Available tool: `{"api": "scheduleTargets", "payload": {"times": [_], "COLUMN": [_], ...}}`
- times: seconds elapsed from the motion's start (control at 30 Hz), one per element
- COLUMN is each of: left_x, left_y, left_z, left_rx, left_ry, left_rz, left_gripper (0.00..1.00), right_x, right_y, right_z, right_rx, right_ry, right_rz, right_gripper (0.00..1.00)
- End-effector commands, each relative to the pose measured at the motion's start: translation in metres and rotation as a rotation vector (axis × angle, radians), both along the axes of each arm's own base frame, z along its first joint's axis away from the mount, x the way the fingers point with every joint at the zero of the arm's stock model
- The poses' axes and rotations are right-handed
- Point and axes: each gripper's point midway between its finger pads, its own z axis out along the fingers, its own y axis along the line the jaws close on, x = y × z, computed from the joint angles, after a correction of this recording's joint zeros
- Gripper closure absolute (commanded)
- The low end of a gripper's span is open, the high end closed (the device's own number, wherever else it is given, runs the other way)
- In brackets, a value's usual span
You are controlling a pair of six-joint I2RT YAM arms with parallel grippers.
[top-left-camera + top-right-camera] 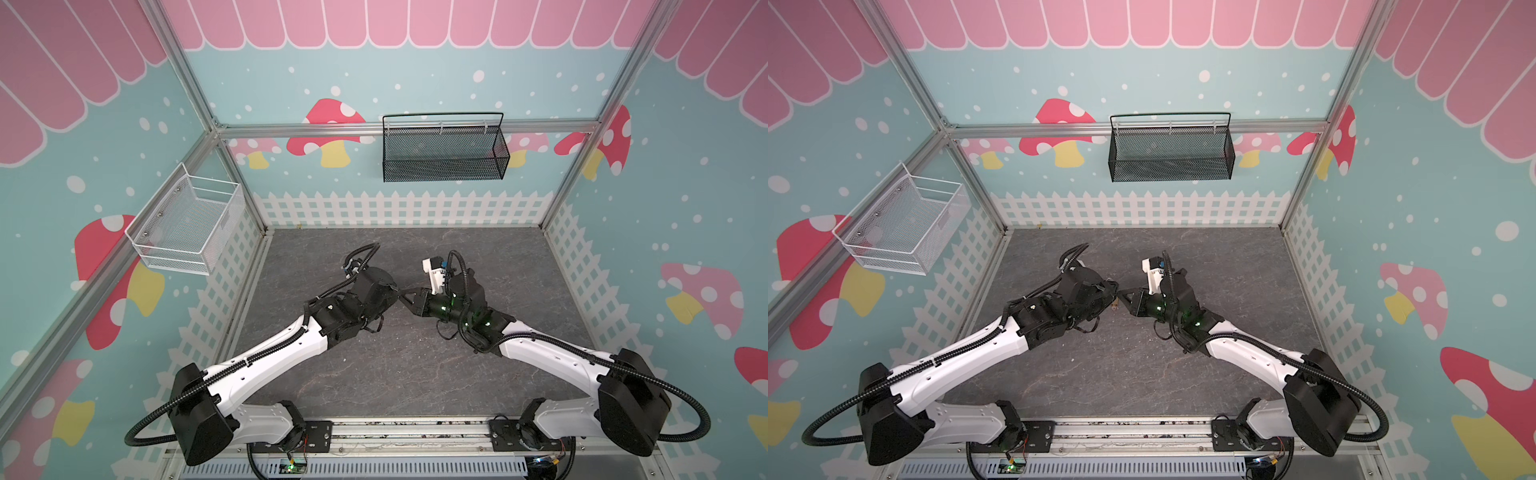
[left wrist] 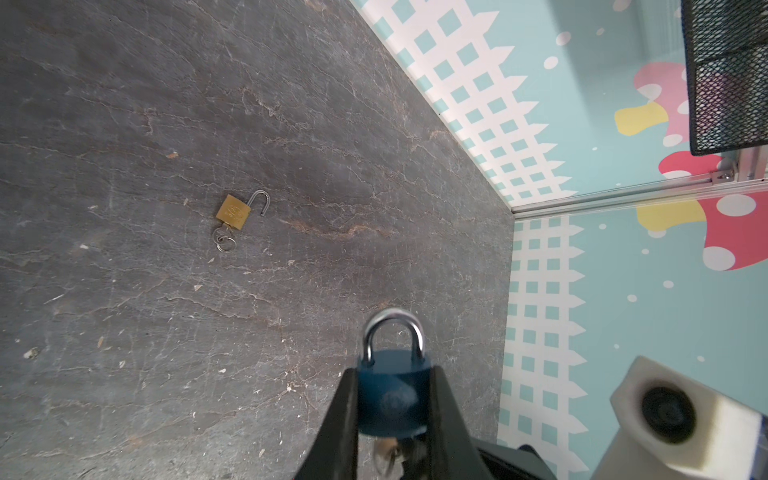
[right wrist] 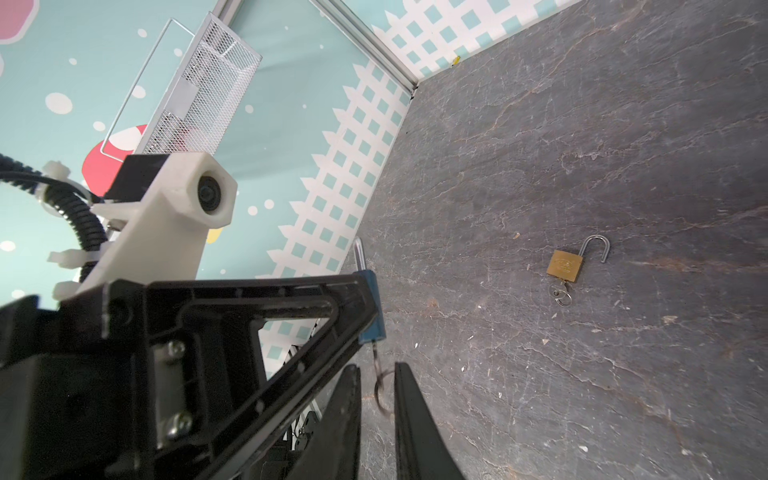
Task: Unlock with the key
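Two padlocks show, and only the blue padlock [image 2: 392, 399] is locked. The left gripper [image 2: 392, 374] holds it clear of the table [image 1: 374, 374], jaws clamped on either side of its body. Its shackle [image 2: 392, 328] is seated at both ends. A key [image 3: 375, 348] sticks out of the blue padlock at the end opposite the shackle, and the key's ring [image 3: 381, 392] hangs just beyond it. The right gripper [image 3: 376, 370] sits at that same end, its fingers a narrow gap apart with the ring between them. I cannot tell whether they actually pinch the key.

My read is that the key is already in and the turn is the step in hand. The next move calls for a firm pinch on the key's head rather than the loose ring. Then comes a twist about the key's own axis while the left gripper keeps the body from rolling, until the shackle pops.

Well apart from the blue padlock, flat on the table, lies a brass padlock [image 2: 233, 212] with its shackle swung open and a key in it. Far beyond the blue padlock, a black basket [image 1: 444, 158] hangs on the back wall
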Motion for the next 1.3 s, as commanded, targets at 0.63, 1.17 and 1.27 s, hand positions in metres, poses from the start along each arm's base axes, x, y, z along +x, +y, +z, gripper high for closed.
{"api": "scheduleTargets", "payload": {"times": [0.63, 1.17, 1.27], "left_x": [-0.001, 0.002, 0.003], "left_y": [-0.015, -0.016, -0.019], "left_z": [0.015, 0.036, 0.039], "left_rx": [-0.12, -0.248, -0.253], "left_ry": [-0.012, -0.145, -0.155], "left_rz": [-0.035, -0.059, -0.072], "left_gripper": [1.0, 1.0, 1.0], "right_x": [0.003, -0.01, -0.011], "right_y": [0.01, 0.016, 0.015], "right_z": [0.005, 0.033, 0.04], "right_rx": [0.036, 0.251, 0.281], "right_ry": [0.013, 0.127, 0.133], "right_rz": [0.031, 0.128, 0.137], "right_gripper": [0.97, 1.0, 1.0]}}
